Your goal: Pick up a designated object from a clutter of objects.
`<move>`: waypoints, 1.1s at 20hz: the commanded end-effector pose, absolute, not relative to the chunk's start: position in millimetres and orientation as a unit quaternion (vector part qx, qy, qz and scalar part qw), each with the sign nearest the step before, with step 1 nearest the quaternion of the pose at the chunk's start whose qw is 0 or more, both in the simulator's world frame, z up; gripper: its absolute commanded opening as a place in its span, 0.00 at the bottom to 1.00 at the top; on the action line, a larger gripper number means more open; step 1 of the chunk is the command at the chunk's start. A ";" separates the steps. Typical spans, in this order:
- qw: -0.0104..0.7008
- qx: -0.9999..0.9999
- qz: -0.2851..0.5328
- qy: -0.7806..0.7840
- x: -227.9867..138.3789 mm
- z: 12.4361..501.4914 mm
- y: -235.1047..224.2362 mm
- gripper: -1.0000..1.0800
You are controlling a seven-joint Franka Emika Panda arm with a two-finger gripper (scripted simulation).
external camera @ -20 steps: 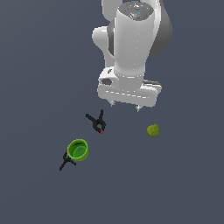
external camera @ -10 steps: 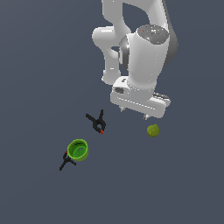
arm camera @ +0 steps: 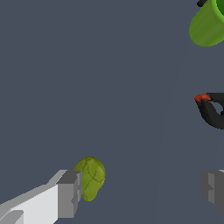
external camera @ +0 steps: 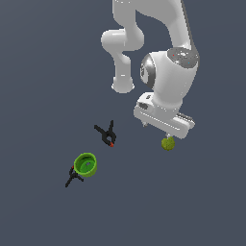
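The designated object, a dull olive ball [external camera: 167,143], lies on the dark floor at the exterior view's right, almost wholly in view, with just a white fingertip at its top edge. My gripper [external camera: 158,129] hovers just short of it. In the wrist view the gripper [arm camera: 142,190] is open wide with nothing between its fingers; the ball [arm camera: 90,177] rests beside one grey finger [arm camera: 69,194], just inside the gap and partly hidden by it, far from the other finger [arm camera: 214,186]. The clutter of objects lies toward the exterior view's left: a bright green cup [external camera: 86,164] and two black clamps.
One black clamp with a red tip [external camera: 106,134] lies between cup and ball; it shows in the wrist view as well [arm camera: 212,109]. The other clamp [external camera: 73,177] touches the cup's side. The green cup [arm camera: 209,24] sits at the wrist picture's corner.
The arm has swung toward the exterior view's right and lowered, so the hand now sits near the ball, not yet over it. The ball, cup and clamps have not moved.
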State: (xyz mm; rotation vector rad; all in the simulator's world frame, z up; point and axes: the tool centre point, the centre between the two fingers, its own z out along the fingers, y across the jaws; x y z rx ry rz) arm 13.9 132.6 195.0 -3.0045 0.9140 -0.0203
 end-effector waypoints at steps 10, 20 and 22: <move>-0.001 -0.925 -0.005 0.381 4.5 150.1 181.0 0.96; 0.000 -0.893 -0.002 0.451 -9.7 113.2 220.1 0.96; 0.000 -0.887 -0.002 0.461 -12.3 107.6 225.9 0.96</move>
